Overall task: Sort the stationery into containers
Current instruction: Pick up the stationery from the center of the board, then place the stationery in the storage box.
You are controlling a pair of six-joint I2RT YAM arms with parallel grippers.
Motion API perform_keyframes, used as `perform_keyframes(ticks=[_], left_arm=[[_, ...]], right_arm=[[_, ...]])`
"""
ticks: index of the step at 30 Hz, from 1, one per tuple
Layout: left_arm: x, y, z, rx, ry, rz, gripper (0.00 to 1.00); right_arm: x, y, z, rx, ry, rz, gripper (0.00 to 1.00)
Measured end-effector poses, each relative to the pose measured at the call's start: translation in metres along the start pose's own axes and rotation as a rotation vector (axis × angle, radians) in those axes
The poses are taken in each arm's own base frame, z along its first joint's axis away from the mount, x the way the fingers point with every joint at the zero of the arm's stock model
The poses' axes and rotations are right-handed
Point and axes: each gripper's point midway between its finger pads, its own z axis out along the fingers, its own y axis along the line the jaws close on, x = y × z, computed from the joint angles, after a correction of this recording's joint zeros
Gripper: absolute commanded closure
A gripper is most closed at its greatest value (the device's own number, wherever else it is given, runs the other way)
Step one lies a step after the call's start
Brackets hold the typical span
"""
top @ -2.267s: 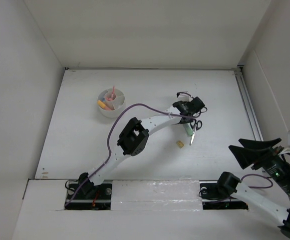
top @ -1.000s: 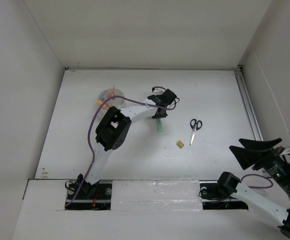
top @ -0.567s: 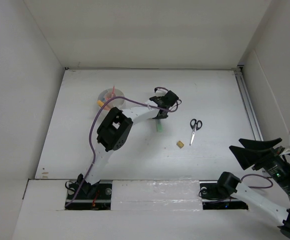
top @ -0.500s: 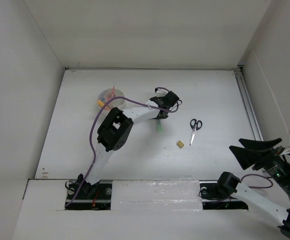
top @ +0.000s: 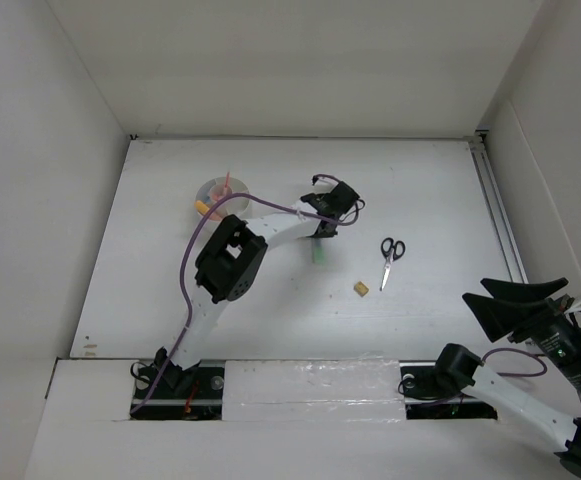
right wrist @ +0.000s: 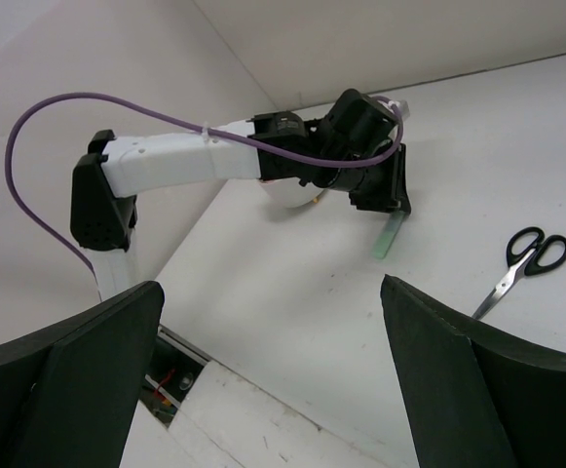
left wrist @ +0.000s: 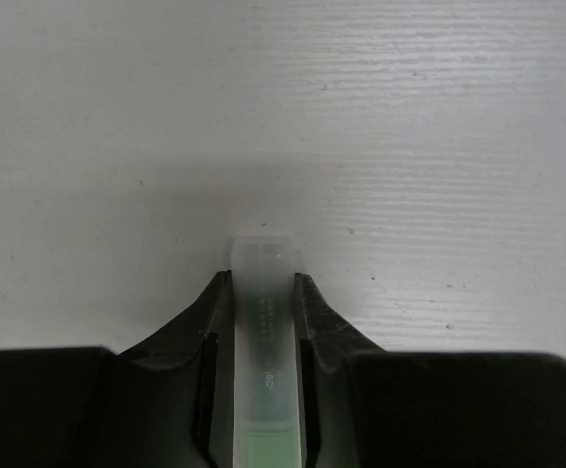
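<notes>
The white surface (top: 150, 280) is sitting inside a plain box of white walls (top: 300, 70), with a metal rail (top: 500, 215) running along its right edge. Near the middle of the frame, the left pincer (top: 319, 238) is hanging over the surface and clamping a green highlighter (top: 318, 255) between its jaws. In the wrist view, the highlighter's pale end is poking past the fingertips (left wrist: 214, 302) above bare, faintly grained board. To the upper left, the cup (top: 206, 190) is standing partly hidden by the arm (top: 270, 230), with a pink pen (top: 226, 181) and an orange piece (top: 201, 207) showing in it. The scissors (top: 390, 258) and the eraser (top: 360, 288) are lying right of centre, near each other but apart. The right pincer (top: 475, 292) is hovering at lower right, jaws spread wide and holding nothing.
</notes>
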Motion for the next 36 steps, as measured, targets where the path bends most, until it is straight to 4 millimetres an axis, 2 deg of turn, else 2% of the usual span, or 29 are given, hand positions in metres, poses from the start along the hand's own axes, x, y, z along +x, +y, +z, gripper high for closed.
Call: perform_keyframes(ticks=[2, 10, 13, 16, 18, 20, 23, 25, 27, 29, 31, 33, 36], left_arm=[[0.0, -0.002, 0.0, 0.008, -0.002, 0.008, 1.0], [-0.003, -0.002, -0.005, 0.036, -0.029, 0.01, 1.0], [0.003, 0.007, -0.015, 0.026, -0.008, 0.01, 1.0], [0.006, 0.026, -0.03, -0.018, 0.023, 0.023, 1.0], [-0.01, 0.037, -0.048, -0.039, -0.012, 0.005, 1.0], [-0.043, 0.053, -0.076, -0.057, -0.104, -0.054, 1.0], [-0.105, 0.085, -0.13, -0.047, -0.273, -0.211, 1.0], [-0.146, 0.12, -0.169, -0.047, -0.4, -0.347, 1.0], [-0.175, 0.161, -0.205, -0.07, -0.524, -0.489, 1.0], [-0.19, 0.203, -0.231, -0.117, -0.624, -0.614, 1.0], [-0.192, 0.233, -0.247, -0.162, -0.693, -0.707, 1.0], [-0.186, 0.256, -0.254, -0.218, -0.746, -0.768, 1.0], [-0.175, 0.276, -0.249, -0.298, -0.786, -0.806, 1.0]], right_arm=[[0.0, 0.0, 0.0, 0.0, 0.0, 0.0, 0.01], [0.0, 0.0, 0.0, 0.0, 0.0, 0.0, 0.01], [0.0, 0.0, 0.0, 0.0, 0.0, 0.0, 0.01], [0.0, 0.0, 0.0, 0.0, 0.0, -0.001, 0.01], [0.0, 0.0, 0.0, 0.0, 0.0, -0.004, 0.01], [0.0, 0.0, 0.0, 0.001, 0.001, -0.005, 0.01], [0.0, 0.0, 0.001, 0.001, 0.002, -0.008, 0.01], [0.001, 0.0, 0.001, 0.002, 0.003, -0.009, 0.01], [0.001, 0.0, 0.002, 0.005, 0.008, -0.011, 0.01], [0.002, 0.0, 0.004, 0.009, 0.015, -0.014, 0.01], [0.004, 0.0, 0.006, 0.014, 0.024, -0.018, 0.01], [0.005, 0.0, 0.008, 0.018, 0.03, -0.021, 0.01], [0.006, 0.0, 0.01, 0.022, 0.036, -0.023, 0.01]])
